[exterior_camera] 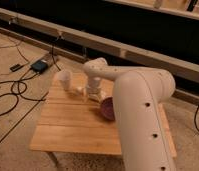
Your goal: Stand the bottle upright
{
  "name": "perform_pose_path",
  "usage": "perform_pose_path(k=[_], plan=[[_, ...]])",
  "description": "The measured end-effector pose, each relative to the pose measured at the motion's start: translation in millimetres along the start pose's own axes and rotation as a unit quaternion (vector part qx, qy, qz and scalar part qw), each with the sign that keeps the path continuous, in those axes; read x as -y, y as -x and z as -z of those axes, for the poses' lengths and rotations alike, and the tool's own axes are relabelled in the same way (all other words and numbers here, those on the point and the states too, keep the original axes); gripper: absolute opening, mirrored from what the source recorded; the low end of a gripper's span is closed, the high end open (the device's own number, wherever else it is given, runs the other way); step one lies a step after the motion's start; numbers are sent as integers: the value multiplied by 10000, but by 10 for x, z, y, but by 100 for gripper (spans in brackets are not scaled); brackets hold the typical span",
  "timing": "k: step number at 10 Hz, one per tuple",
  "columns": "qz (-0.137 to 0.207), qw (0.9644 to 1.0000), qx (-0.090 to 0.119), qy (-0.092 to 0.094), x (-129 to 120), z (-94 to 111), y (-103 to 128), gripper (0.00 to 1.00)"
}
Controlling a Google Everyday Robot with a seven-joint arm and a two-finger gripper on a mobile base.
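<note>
My gripper points down at the back middle of the wooden table, at the end of my thick white arm, which comes in from the lower right. It sits between a translucent whitish cup on its left and a purple bowl on its right. I cannot make out the bottle; the wrist and gripper cover the spot beneath them. A small whitish object lies just left of the gripper.
Black cables and a dark box lie on the floor left of the table. A long low beam runs behind the table. The front half of the tabletop is bare wood.
</note>
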Motion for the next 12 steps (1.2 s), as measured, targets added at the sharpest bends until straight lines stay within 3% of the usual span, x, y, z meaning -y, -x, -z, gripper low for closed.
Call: perform_pose_path(k=[7,12], plan=[[61,9994,332,73,172,-2,493,65],[415,9967,656,218,255,97,781,65]])
